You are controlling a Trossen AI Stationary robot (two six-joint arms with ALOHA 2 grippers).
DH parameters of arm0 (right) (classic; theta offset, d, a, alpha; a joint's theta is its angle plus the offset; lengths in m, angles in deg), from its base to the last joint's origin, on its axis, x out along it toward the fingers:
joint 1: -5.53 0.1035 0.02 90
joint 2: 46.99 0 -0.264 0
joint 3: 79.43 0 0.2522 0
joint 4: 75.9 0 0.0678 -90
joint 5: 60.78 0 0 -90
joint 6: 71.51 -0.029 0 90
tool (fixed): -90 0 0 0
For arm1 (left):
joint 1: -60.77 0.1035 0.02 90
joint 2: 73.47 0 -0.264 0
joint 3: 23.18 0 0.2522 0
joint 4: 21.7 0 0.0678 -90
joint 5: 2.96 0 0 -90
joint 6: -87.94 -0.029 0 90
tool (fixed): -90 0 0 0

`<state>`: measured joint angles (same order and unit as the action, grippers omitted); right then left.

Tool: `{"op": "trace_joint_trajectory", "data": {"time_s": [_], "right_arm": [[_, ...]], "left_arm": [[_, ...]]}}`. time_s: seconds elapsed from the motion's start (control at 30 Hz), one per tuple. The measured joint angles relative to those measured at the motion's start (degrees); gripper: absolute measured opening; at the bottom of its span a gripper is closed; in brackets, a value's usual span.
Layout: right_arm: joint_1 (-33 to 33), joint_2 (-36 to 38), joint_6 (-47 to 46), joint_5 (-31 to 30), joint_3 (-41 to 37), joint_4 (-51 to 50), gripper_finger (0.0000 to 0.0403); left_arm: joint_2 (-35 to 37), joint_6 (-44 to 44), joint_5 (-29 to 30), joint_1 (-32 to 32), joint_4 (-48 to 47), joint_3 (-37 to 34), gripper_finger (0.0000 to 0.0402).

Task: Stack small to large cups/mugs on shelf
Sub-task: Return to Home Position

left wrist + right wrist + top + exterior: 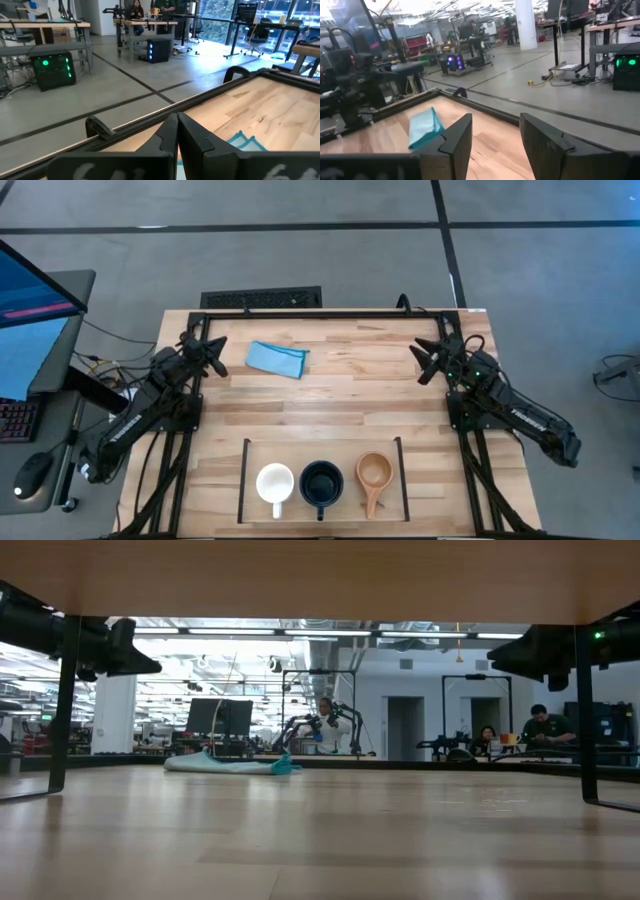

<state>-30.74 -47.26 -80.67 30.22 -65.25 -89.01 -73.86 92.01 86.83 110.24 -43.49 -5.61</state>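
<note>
Three cups stand upright in a row on the shelf (246, 480) at the table's near edge, handles toward the near edge. The white mug (275, 483) is on the left, the dark mug (321, 483) in the middle, the tan wooden cup (373, 472) on the right. My left gripper (218, 352) hovers at the far left of the table, shut and empty; the left wrist view shows its fingertips together (176, 131). My right gripper (424, 362) hovers at the far right, open and empty (495, 135). The low view shows none of the cups.
A folded light-blue cloth (277, 357) lies on the table near its far edge, right of my left gripper; it also shows in the low view (230, 764) and the right wrist view (422, 127). A black frame (330, 314) runs along the tabletop's edge. Bare wood lies between the shelf and both grippers.
</note>
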Motion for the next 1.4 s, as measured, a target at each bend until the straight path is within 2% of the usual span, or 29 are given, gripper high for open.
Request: {"op": "trace_joint_trajectory", "data": {"time_s": [0.37,0.5,0.73,0.9,1.2,1.4], "right_arm": [[0.8,-0.1,0.1,-1.0,0.0,-0.1,0.0186],[0.8,-0.1,0.2,-1.0,0.0,-0.1,0.0186],[0.8,-0.1,0.2,-1.0,0.0,-0.1,0.0186],[0.8,-0.1,0.2,-1.0,0.0,-0.1,0.0186],[0.8,-0.1,0.1,-1.0,0.0,-0.2,0.0186],[0.8,-0.1,0.1,-1.0,0.0,-0.2,0.0186]], "left_arm": [[-6.7,-1.4,0.0,0.0,-0.1,0.0,0.0],[-7.2,-0.4,-0.8,0.0,-0.1,0.0,0.0],[-7.0,1.5,-9.1,-1.2,-0.2,0.2,0.0],[-7.0,2.5,-5.8,-4.2,-0.4,0.2,0.0],[-6.9,4.1,-3.3,-10.8,-0.3,0.1,0.0],[-3.8,4.3,-0.3,-15.6,-0.5,0.0,0.0]]}}
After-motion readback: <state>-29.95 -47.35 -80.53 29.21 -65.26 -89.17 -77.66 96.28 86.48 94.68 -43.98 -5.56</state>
